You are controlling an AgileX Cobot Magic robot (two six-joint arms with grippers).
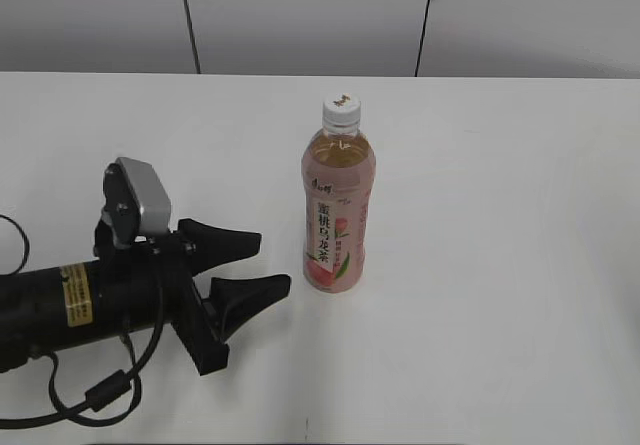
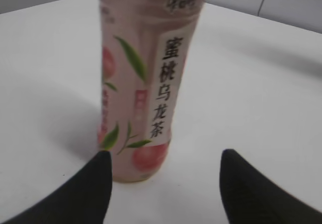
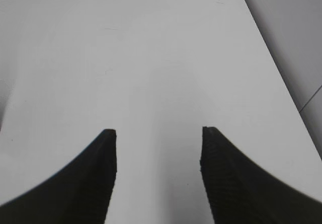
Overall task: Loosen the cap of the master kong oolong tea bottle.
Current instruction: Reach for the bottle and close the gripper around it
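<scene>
The master kong oolong tea bottle (image 1: pixel 338 210) stands upright near the middle of the white table, with amber tea above its pink peach label. Its white ridged cap (image 1: pixel 341 110) with a dark mark sits on top. My left gripper (image 1: pixel 275 259) is open and empty, low over the table just left of the bottle's base. In the left wrist view the bottle (image 2: pixel 146 78) fills the upper middle, a little beyond the open black fingers (image 2: pixel 163 156); the cap is out of that view. My right gripper (image 3: pixel 158 132) is open and empty over bare table. It is out of the exterior view.
The white table (image 1: pixel 500 265) ends at a grey panelled wall behind. In the right wrist view the table's right edge and far corner (image 3: pixel 261 32) are close by. A black cable (image 1: pixel 100 395) loops under the left arm.
</scene>
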